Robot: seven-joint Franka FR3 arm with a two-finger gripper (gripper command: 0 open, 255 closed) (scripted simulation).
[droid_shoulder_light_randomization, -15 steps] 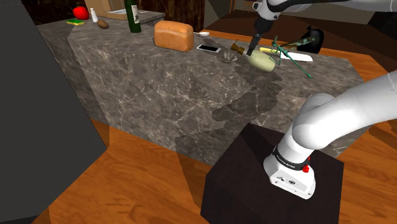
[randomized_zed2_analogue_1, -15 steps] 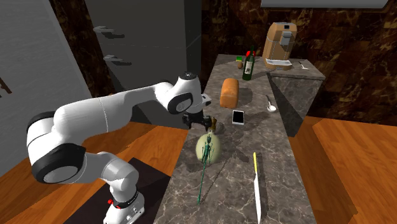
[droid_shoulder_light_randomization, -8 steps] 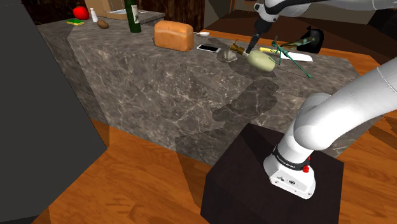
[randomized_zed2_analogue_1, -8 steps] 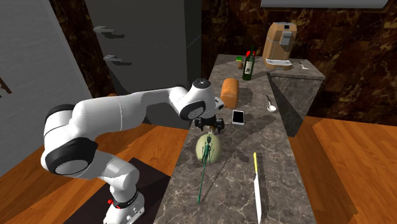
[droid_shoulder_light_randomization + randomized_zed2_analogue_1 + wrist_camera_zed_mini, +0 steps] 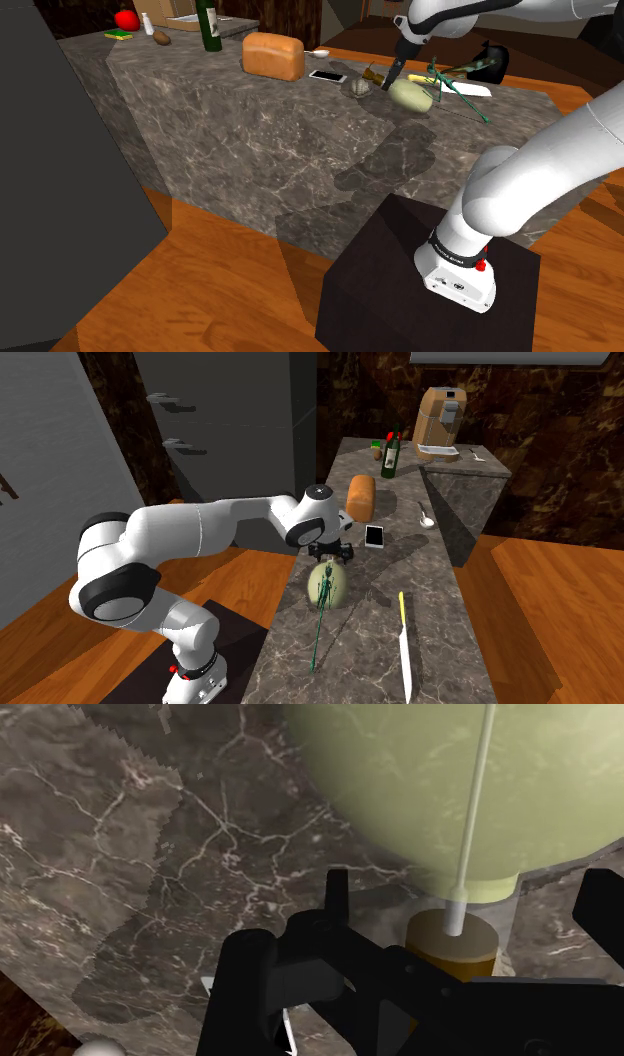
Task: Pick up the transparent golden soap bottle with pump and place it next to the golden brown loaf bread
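Note:
The soap bottle [image 5: 412,96] lies on its side on the marble counter [image 5: 260,140]; its body is pale yellow-green with a golden collar [image 5: 452,942] and a golden-brown pump [image 5: 320,979]. My gripper [image 5: 392,83] is down at the bottle's neck end, also seen from across as the gripper [image 5: 331,554] just beyond the bottle [image 5: 327,586]. In the wrist view the gripper [image 5: 468,904] is open, its fingers apart on either side of the collar without touching it. The golden brown loaf [image 5: 273,55] stands further along the counter, the loaf [image 5: 361,498] beyond a phone.
A phone [image 5: 328,76] and a small grey object [image 5: 360,88] lie between bottle and loaf. A white knife [image 5: 403,642] and a long green stem [image 5: 318,632] lie on the bottle's other side. A wine bottle [image 5: 209,25] and spoon [image 5: 426,517] stand beyond the loaf.
The arm has swung further over the counter and the gripper has come down a little toward the bottle's neck. The bottle has not moved.

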